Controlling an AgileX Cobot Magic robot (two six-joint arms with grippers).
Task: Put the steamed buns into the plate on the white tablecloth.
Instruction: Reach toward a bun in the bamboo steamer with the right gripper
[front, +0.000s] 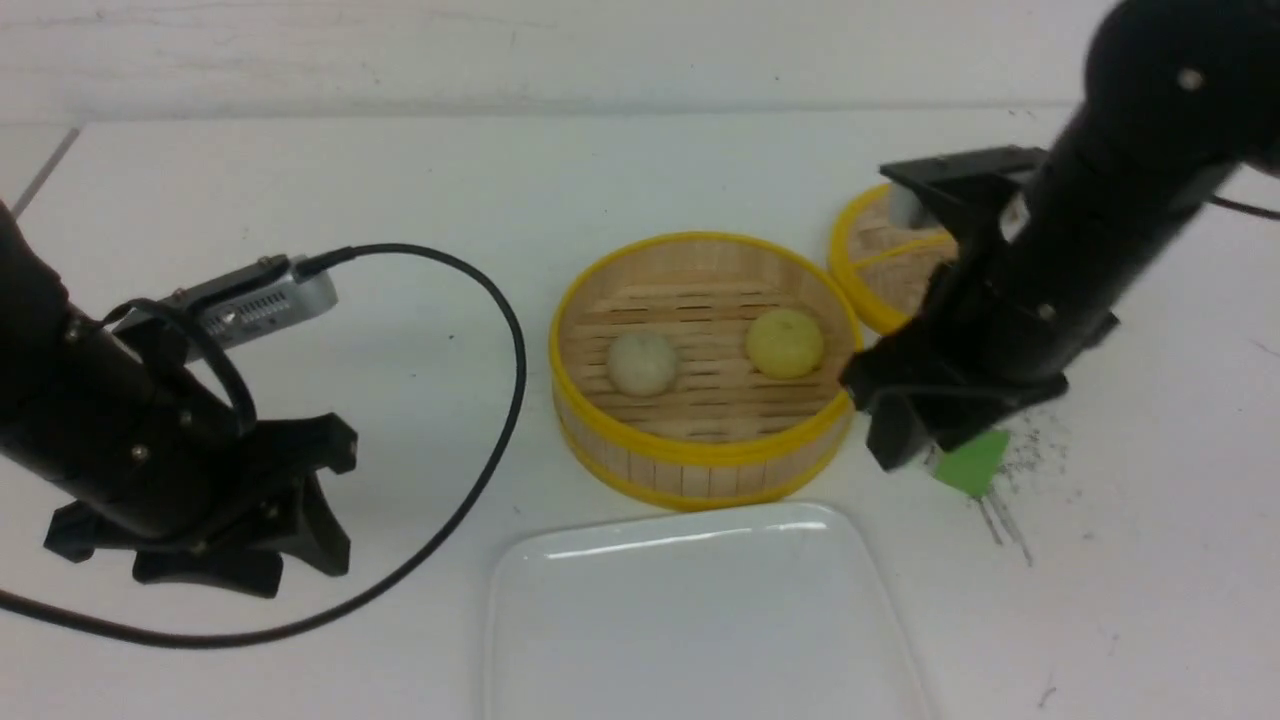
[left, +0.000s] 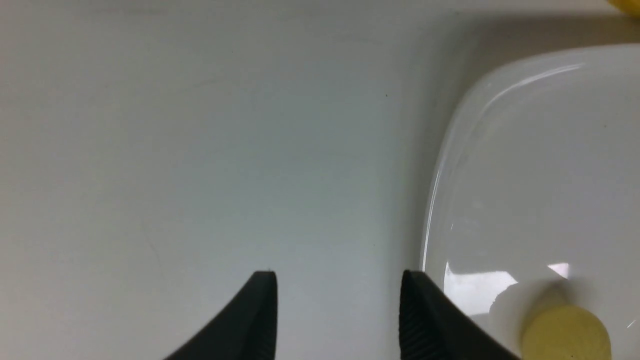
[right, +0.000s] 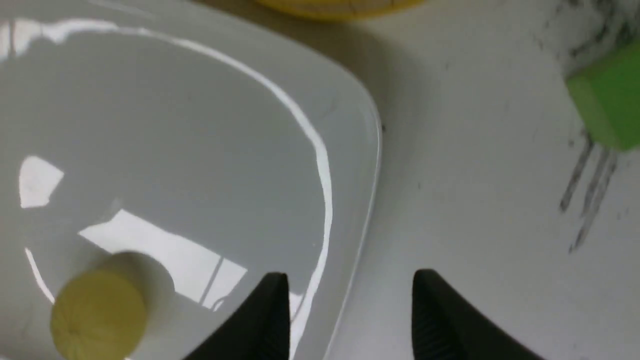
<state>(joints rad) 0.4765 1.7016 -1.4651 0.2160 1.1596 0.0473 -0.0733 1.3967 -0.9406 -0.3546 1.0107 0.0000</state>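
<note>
A: Buns, position?
B: Two in the bamboo steamer, sitting apart: off-white bun on the left, pale yellow bun on the right. Both wrist views show a third bun, yellow, lying on the plate, in a part the front view cuts off.
A: Heading, long axis?
B: None to log. Round domes, upright, pleats uppermost. Matte skin, and the third bun looks faintly ribbed.
A: Plate?
B: Glossy white rounded square on the white tablecloth over the desk, just on the near side of the steamer. Cannot tell if they touch.
A: Jaws?
B: Left gripper: jaws apart, empty, over bare cloth beside the plate. Right gripper: jaws apart, empty, near the green cube.
</note>
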